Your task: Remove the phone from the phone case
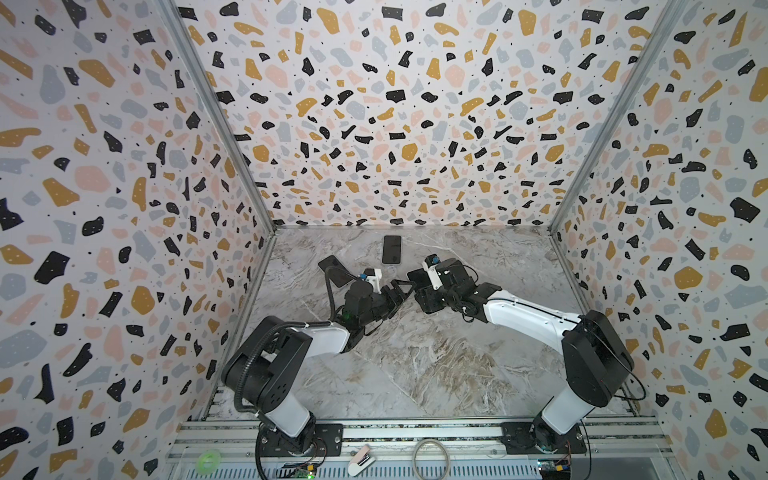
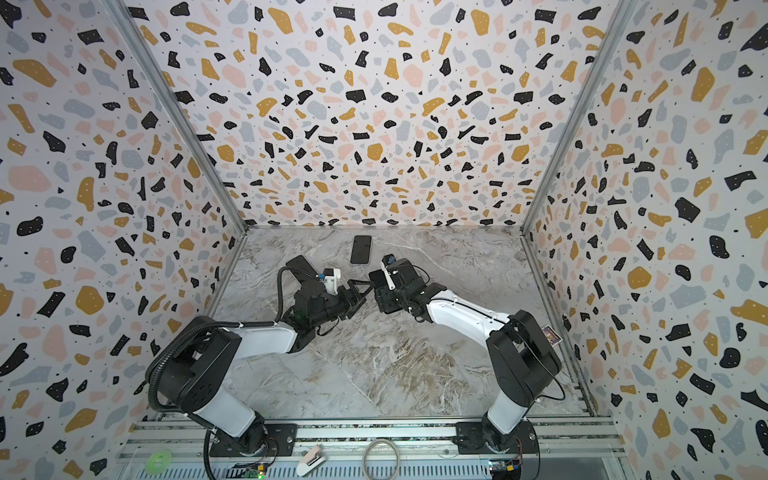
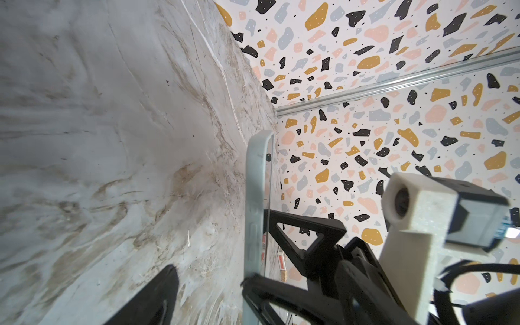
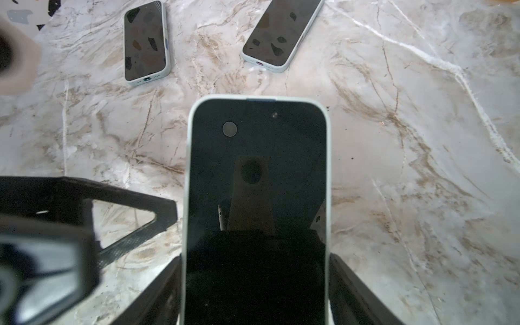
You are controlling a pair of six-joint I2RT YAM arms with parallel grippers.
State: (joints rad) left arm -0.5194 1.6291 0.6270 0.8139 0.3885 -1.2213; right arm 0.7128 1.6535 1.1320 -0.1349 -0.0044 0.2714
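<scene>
A black-screened phone (image 4: 257, 197) in a pale mint phone case (image 4: 188, 168) is held above the marble table, screen up. My right gripper (image 4: 257, 270) is shut on its two long sides. In both top views it shows mid-table (image 1: 417, 276) (image 2: 376, 277). My left gripper (image 3: 208, 277) is open around the case's edge (image 3: 254, 197), seen edge-on. Neither of its fingers (image 3: 281, 289) touches the case; both stand clear. That gripper nears the phone from the left (image 1: 402, 293) (image 2: 360, 291), and one of its fingers (image 4: 126, 213) shows beside the phone.
Two more cased phones lie on the table, one at the back middle (image 1: 392, 249) (image 4: 281, 31) and one behind the left arm (image 1: 332, 268) (image 4: 145, 42). On the front rail are a green tape roll (image 1: 209, 459), a white object (image 1: 359, 459) and a cable loop (image 1: 432, 457). Patterned walls enclose three sides.
</scene>
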